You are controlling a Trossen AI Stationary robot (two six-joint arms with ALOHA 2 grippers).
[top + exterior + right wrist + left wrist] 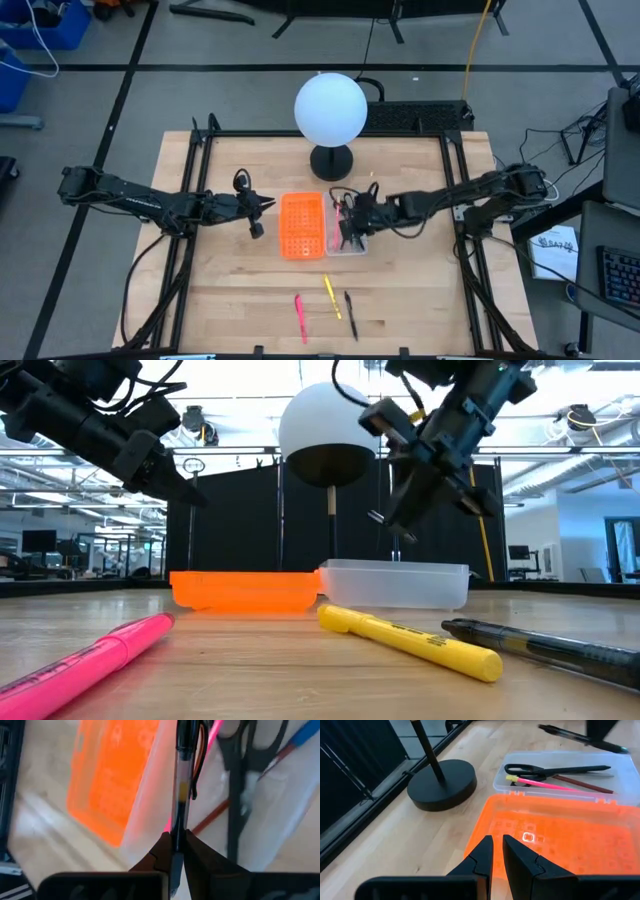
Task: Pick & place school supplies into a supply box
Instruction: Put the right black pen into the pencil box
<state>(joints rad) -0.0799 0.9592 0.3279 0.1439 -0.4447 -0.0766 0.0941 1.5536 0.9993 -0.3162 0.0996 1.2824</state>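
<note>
Above the supply box (348,243), a black pen (182,785) hangs in the right gripper (176,851), pinched near one end. It looks light, stiff and slick, so a mid-barrel hold would likely swing less. The right arm reaches inward, angled down. The left gripper (497,857), nearly closed and empty, hovers by the orange tray (300,224) on the bench (230,280).

2 dark jointed arms w/ loose black cables, black 2-finger grippers.
</note>
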